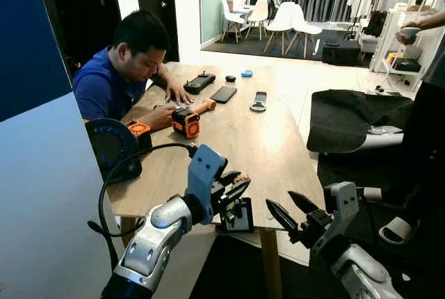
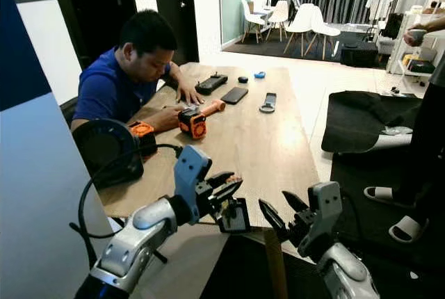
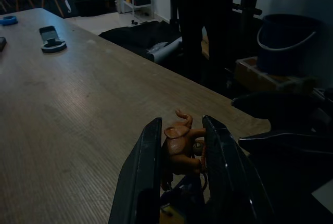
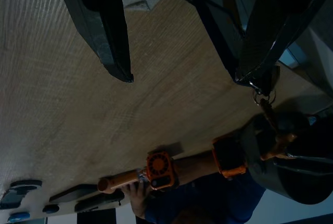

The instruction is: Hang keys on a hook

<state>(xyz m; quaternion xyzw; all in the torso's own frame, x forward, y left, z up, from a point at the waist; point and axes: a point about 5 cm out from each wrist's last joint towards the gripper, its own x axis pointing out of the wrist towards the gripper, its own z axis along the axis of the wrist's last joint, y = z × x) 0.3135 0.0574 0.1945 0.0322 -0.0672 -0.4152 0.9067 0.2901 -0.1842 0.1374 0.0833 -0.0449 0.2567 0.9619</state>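
- Right now the left gripper [image 1: 233, 191] hovers over the near edge of the long wooden table [image 1: 243, 139], its two black fingers clenched on the bunch of keys with a small brown animal-shaped fob [image 3: 179, 148] — in the left wrist view the fob sits squeezed between the fingers, with the ring and a dark flat tag [image 1: 238, 217] dangling below.
- The right gripper [image 1: 292, 210] is just beside it at the same near edge, fingers spread wide and holding nothing.
- No hook can be made out anywhere here, so my reading is that the step in hand is bringing the right gripper to the keys' hanging tag while the left holds them in place — the hang itself has not begun.
- To do it well: keep the clamp firm on the fob, since the ring and tag swing free and could snag the table edge as the right gripper comes in.
- When carrying the keys later, lift clear of the edge first, then turn; the black cable looping off the left arm runs close to the round dark fan-like device [image 1: 111, 147] at the table's left edge.
- A person in a blue shirt [image 1: 104, 90] works with an orange-and-black power tool [image 1: 188, 122] along the left edge — swing away from that side.
- At the hook, present the hanging ring rather than the fob, so the ring can slip over before the fingers let go.
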